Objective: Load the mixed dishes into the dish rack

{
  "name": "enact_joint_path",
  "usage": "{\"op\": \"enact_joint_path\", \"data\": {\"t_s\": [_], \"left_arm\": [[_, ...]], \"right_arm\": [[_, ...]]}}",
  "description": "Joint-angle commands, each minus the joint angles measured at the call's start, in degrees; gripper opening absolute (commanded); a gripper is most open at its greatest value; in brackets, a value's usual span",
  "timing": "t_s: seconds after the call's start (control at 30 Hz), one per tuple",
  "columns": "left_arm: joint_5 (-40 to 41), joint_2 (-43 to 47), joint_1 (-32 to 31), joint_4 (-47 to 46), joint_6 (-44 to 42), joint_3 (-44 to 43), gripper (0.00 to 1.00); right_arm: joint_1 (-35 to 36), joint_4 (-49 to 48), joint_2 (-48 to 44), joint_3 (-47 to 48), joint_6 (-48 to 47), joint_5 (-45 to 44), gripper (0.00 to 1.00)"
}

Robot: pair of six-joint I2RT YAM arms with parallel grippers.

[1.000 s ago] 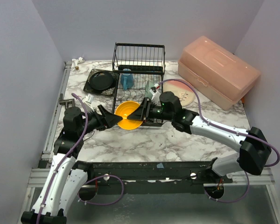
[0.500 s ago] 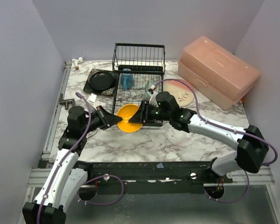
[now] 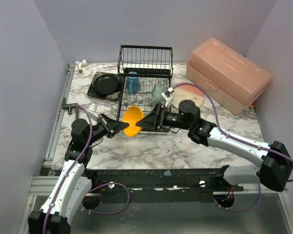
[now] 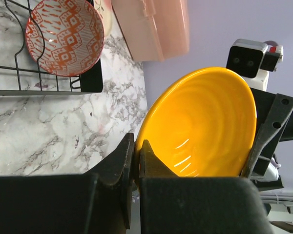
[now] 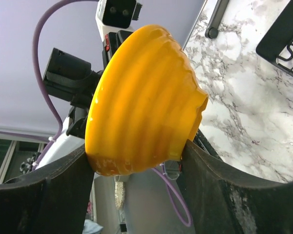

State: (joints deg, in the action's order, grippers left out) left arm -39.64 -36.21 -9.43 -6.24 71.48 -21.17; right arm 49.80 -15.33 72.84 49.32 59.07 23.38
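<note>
The orange bowl [image 3: 132,121] [image 4: 200,122] [image 5: 141,97] hangs on edge above the marble, in front of the dish rack [image 3: 144,63] [image 4: 39,90]. My left gripper [image 3: 121,126] [image 4: 136,151] is shut on its near rim. My right gripper [image 3: 147,119] [image 5: 136,145] stands open, its fingers [image 5: 63,195] spread either side of the bowl's outside. In the rack sit the blue-handled mug [image 3: 132,83], the mint-green bowl [image 3: 158,92] and the red-patterned bowl [image 4: 66,36]. A black round plate [image 3: 105,84] lies on the black square plate [image 3: 94,90] left of the rack. The beige-pink plate [image 3: 193,95] lies to its right.
The big pink plastic box [image 3: 229,73] [image 4: 151,29] stands at the back right. A black T-shaped bar [image 3: 68,105] lies by the left edge. A small white object [image 3: 82,63] sits in the back left corner.
My left gripper closed on the bowl's rim. My right gripper's jaws spread wider and that arm drew back to the right. The bowl turned further onto its edge.
</note>
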Motion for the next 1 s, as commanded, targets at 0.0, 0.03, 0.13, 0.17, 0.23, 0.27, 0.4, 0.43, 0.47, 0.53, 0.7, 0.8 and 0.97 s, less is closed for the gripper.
{"op": "enact_joint_path", "data": {"t_s": [0.0,0.03,0.13,0.17,0.23,0.27,0.4,0.43,0.47,0.53,0.7,0.8,0.97], "left_arm": [[0.03,1.4,0.29,-2.38,2.08,-0.88,0.0],[0.13,1.62,0.29,-2.31,2.08,-0.77,0.0],[0.99,2.05,0.29,-1.27,1.2,-0.78,0.0],[1.34,2.14,0.29,-0.91,0.71,-0.85,0.0],[1.49,2.11,0.29,-0.32,-0.03,-1.07,0.0],[1.39,1.94,0.29,-0.27,-0.23,-1.1,0.0],[1.21,1.61,0.29,-0.57,-0.77,-1.1,0.0],[1.14,1.75,0.29,-0.41,-0.9,-1.02,0.0],[1.19,1.91,0.29,-0.16,-1.06,-1.06,0.0],[1.68,2.46,0.29,0.52,-1.62,-1.13,0.0],[2.42,2.73,0.29,3.72,-4.11,-2.56,0.15],[2.61,2.63,0.29,5.98,-5.85,-3.68,0.23],[3.67,3.06,0.29,9.08,-8.35,-4.9,0.33]], "right_arm": [[0.09,-5.75,-0.34,0.22,1.39,-0.12,0.65],[0.11,-6.08,-0.1,-0.01,1.93,-0.2,0.63],[0.11,-6.11,0.86,0.12,3.3,-0.77,0.6],[0.15,-6.26,1.07,0.28,3.58,-0.74,0.6],[0.05,-6.37,1.41,0.34,3.86,-0.85,0.56],[0.18,-6.53,1.36,0.35,3.93,-1.13,0.53],[0.12,-6.59,1.43,0.08,4.34,-2.29,0.32],[0.1,-6.84,1.58,0.1,4.59,-2.44,0.26],[0.11,-6.95,1.81,0.12,4.94,-2.38,0.16],[0.08,-7.28,2.39,0.11,5.93,-2.23,0.01],[0.06,-7.53,3.09,-0.58,8.2,-2.84,0.0],[0.03,-7.52,2.97,-1.08,8.95,-3.5,0.0],[0.05,-7.09,3.03,-1.41,9.16,-4.83,0.0]]}}
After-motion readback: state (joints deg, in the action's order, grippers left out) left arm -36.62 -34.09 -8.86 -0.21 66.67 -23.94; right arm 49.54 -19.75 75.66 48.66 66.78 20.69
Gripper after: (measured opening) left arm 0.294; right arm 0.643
